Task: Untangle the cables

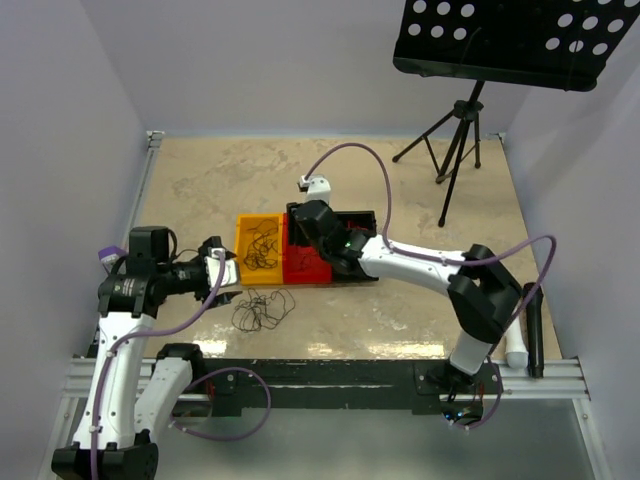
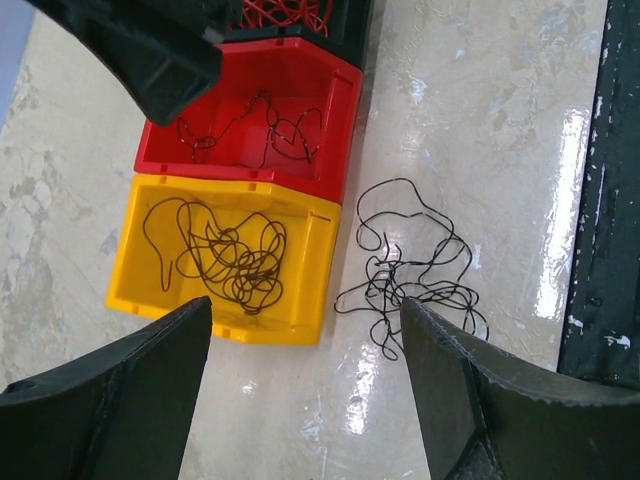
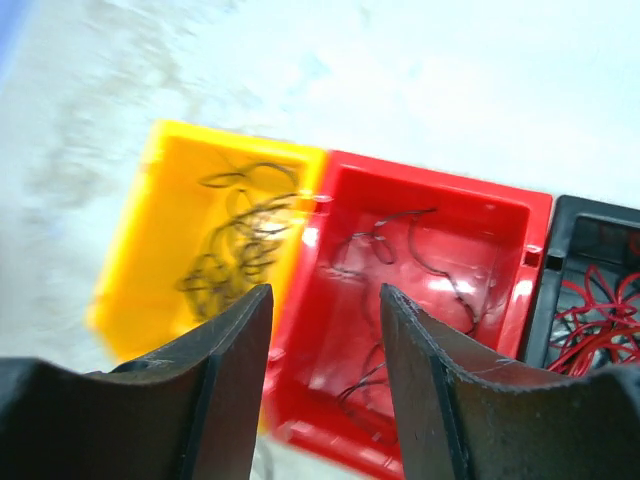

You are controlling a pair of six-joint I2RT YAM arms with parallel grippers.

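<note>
Spotted loose cables [image 1: 262,310] tangled on tabletop [image 1: 420,312], lower centre of top view, just right of left hand [image 1: 215,272], gaping, empty. Found right hand [image 1: 308,238] farther up, over red bin [image 1: 305,266], parted, empty.

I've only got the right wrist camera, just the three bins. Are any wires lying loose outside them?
Observer: Yes, a tangle of black wires lies on the table beside the yellow bin.
Operator: Where's the left gripper?
Observer: The left gripper hangs open just left of that tangle and the yellow bin, holding nothing.
Operator: Anything standing farther back?
Observer: A black music stand at the table's far right corner, far from the yellow bin.
</note>
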